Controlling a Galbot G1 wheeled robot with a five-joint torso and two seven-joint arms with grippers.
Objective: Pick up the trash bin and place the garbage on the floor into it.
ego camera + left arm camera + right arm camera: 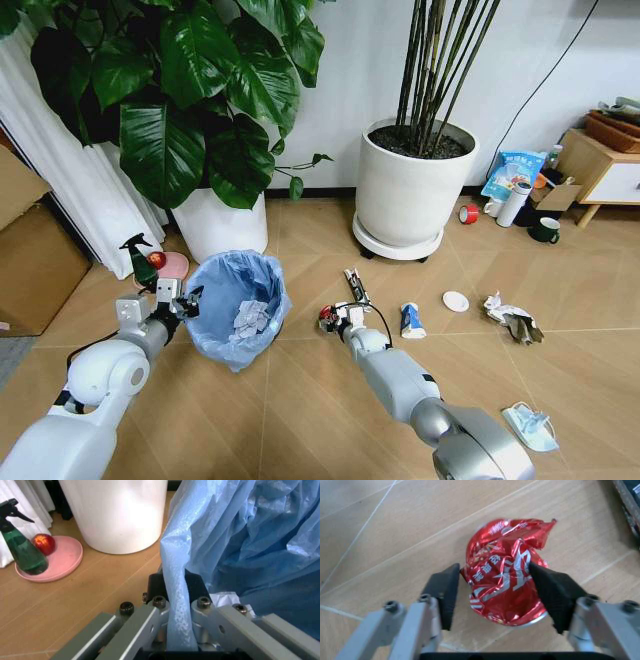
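Bin: the small round dark trash bin point(236, 318) lined with a crinkled light blue plastic bag sits at the left gripper point(186, 298), whose jaws are pinched shut on the bag-covered rim; the left wrist view shows blue film squeezed between the two pads. A crumpled white paper lies inside it.

Can: the crushed red can point(506, 585) lies on the floor between the pads of the right gripper point(331, 318). One pad looks to touch its side, the other stands just clear, so I read the claw as open around it, not yet clamped.

Step in hand: closing on the can, I'd judge. To do it well, the pads should meet the can's flatter flanks squarely. The metal is creased and glossy, so it may twist or skid out if pinched near an edge.

Other garbage: beyond the right gripper lie a dark wrapper point(356, 286) and a blue-white carton point(412, 320). Farther to its right are a white round lid point(456, 301), a white and grey glove point(512, 317) and a light blue mask point(530, 424).

Floor: tan wood-look tiles point(300, 400) in a chevron with thin pale joints, smooth and level.

Room: two big white plant pots point(405, 190) stand behind the bin and can. A pink dish with a green spray bottle point(22, 551) and a red apple sits beside the left gripper.
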